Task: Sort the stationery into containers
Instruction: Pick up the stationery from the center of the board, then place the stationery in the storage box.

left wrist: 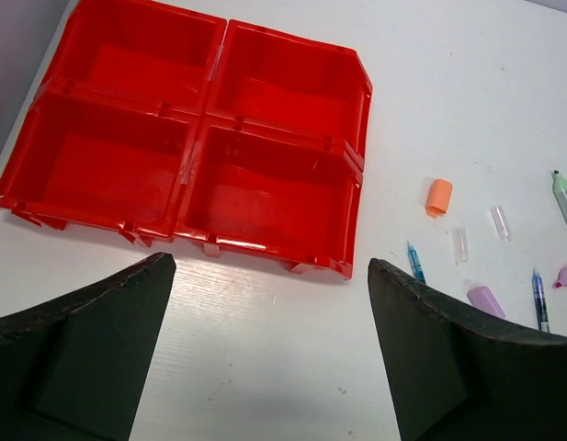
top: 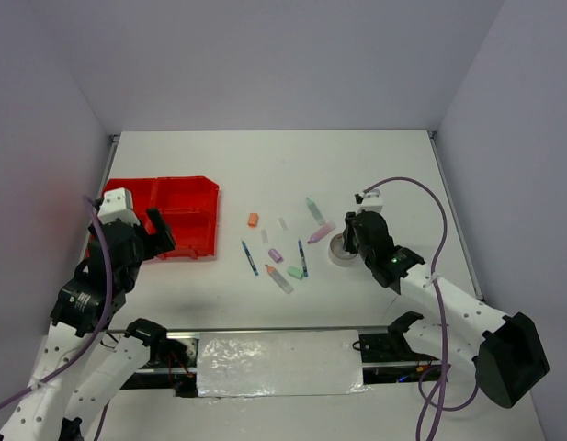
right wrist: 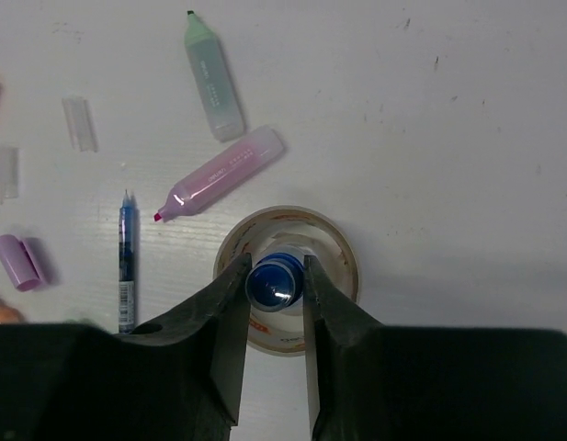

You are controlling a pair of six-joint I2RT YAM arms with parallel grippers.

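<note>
Blue round-ended item, end-on, in right tool (right wrist: pixel 276 265).

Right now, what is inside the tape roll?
A blue round-ended item, pinched by the right gripper, sits inside the tape roll. Its lower part and the roll's near rim are hidden.

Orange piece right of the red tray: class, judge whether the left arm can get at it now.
Probably yes: the left gripper is open and empty, and the orange piece lies by itself, apart from the red tray, nothing between.

text: none legible | green marker (right wrist: pixel 214 87): faint print, unreadable | pink marker (right wrist: pixel 223 172): same
</note>
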